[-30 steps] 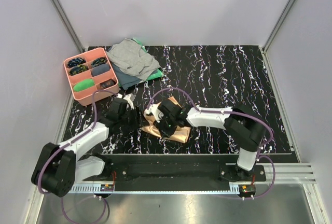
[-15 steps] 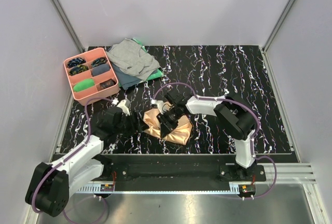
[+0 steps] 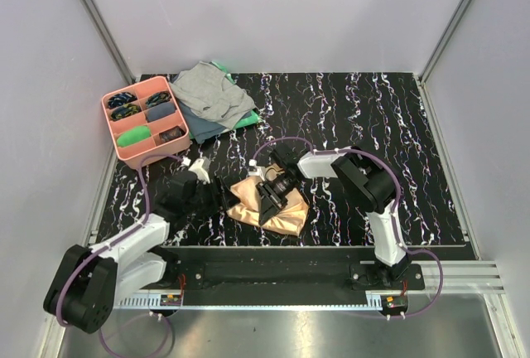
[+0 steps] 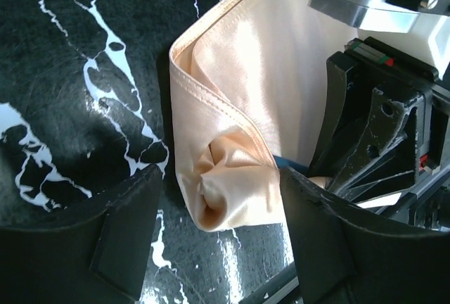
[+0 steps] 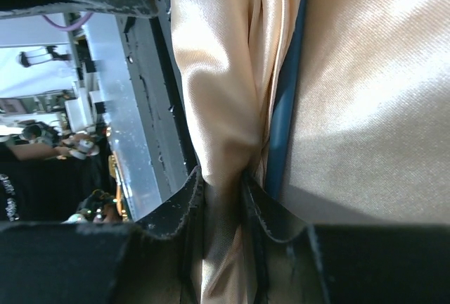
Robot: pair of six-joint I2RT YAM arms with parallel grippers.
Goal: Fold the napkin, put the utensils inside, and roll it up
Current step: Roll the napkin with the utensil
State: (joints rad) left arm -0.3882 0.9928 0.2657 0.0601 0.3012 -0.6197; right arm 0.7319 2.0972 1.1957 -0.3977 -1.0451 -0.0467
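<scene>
The peach-orange napkin (image 3: pixel 273 209) lies bunched and partly rolled near the table's front edge. My right gripper (image 3: pixel 269 200) is on top of it, shut on a fold of the napkin (image 5: pixel 221 149). A slim dark blue utensil (image 5: pixel 285 114) lies in a crease of the cloth beside that fold. My left gripper (image 3: pixel 217 196) is open at the napkin's left end. In the left wrist view the rolled end of the napkin (image 4: pixel 225 184) sits between its two spread fingers (image 4: pixel 130 226), and a sliver of blue shows beside it. The other utensils are hidden.
A pink tray (image 3: pixel 145 119) with small dark items and a green one stands at the back left. A grey cloth (image 3: pixel 207 91) over a green cloth (image 3: pixel 244 119) lies beside it. The metal rail (image 3: pixel 273 271) runs just in front of the napkin.
My left gripper has stayed at the napkin's left end. My right arm has folded in, its gripper has turned on the napkin, and the cloth has bunched up and shifted slightly.
</scene>
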